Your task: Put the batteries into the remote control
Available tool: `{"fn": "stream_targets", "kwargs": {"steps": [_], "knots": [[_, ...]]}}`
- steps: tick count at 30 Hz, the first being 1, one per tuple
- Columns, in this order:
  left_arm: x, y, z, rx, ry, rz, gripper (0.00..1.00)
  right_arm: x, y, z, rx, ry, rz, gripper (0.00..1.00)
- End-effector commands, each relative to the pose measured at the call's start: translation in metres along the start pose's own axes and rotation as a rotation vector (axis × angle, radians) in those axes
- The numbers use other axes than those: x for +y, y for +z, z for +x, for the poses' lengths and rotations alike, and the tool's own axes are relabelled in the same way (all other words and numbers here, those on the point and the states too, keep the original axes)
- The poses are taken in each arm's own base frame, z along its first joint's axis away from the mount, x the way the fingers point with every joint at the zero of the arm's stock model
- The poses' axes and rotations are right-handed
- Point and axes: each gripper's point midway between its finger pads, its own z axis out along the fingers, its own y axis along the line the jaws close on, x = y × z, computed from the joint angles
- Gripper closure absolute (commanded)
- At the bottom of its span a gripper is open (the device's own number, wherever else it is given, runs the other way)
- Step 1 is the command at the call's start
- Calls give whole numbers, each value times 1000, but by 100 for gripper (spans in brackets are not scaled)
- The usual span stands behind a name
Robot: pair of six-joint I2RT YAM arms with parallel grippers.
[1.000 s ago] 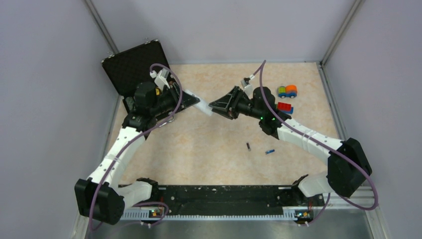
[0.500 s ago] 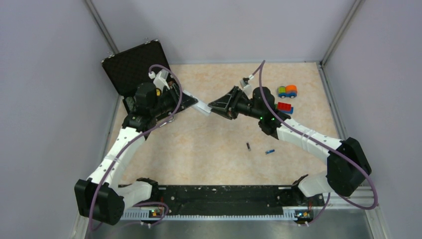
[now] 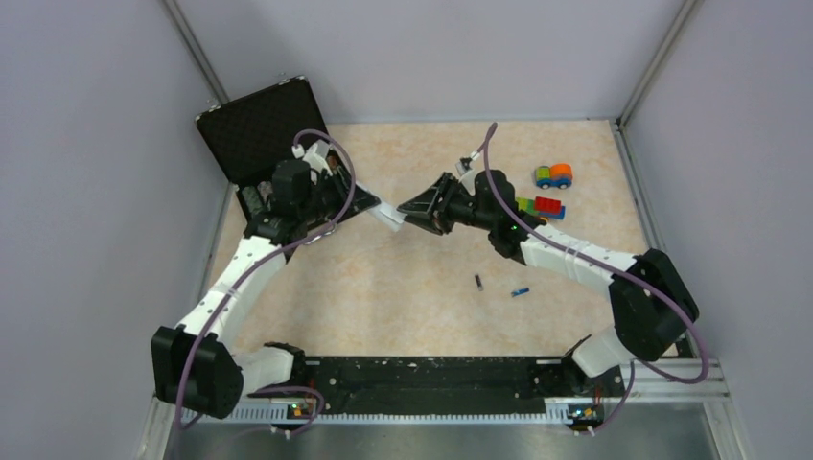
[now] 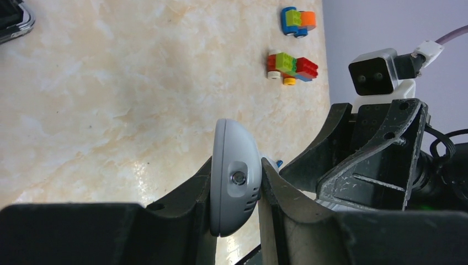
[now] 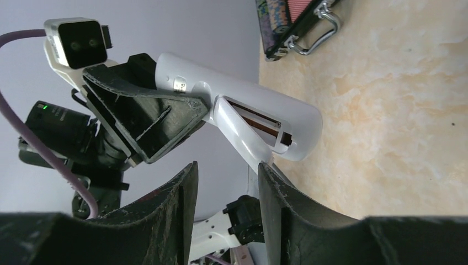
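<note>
- Left gripper (image 4: pixel 235 165) is pinching the remote control (image 3: pixel 388 212) by one end, held aloft just right of the black case (image 3: pixel 257 129)
- Its long axis runs away from the case; the free end points at the right gripper (image 5: pixel 225 168)
- Right jaws are spread at that end; the battery cover (image 5: pixel 237 130) hangs ajar
- Black battery (image 3: pixel 477 281) and blue battery (image 3: pixel 520 291) lie loose, well apart from the case

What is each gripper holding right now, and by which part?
Left gripper clamps the remote control near one end. Right gripper holds nothing, its jaws apart.
</note>
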Motion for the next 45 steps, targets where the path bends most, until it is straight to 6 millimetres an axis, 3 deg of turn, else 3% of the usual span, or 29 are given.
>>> {"fn": "stream_targets", "kwargs": {"steps": [1, 9, 19, 31, 39, 45], "knots": [[6, 11, 14, 74, -19, -22, 100, 8, 12, 2, 0, -14, -48, 57], [37, 19, 35, 174, -43, -139, 100, -24, 27, 0, 6, 0, 20, 57], [57, 30, 57, 325, -118, -224, 100, -71, 40, 5, 20, 75, 63, 57], [107, 20, 76, 405, -176, -483, 100, -109, 46, -12, -46, 46, 180, 57], [115, 13, 69, 379, -134, -535, 100, -124, 33, -17, -69, -42, 288, 56], [83, 7, 57, 318, 23, -336, 100, -130, 0, -21, -66, -223, 439, 55]]}}
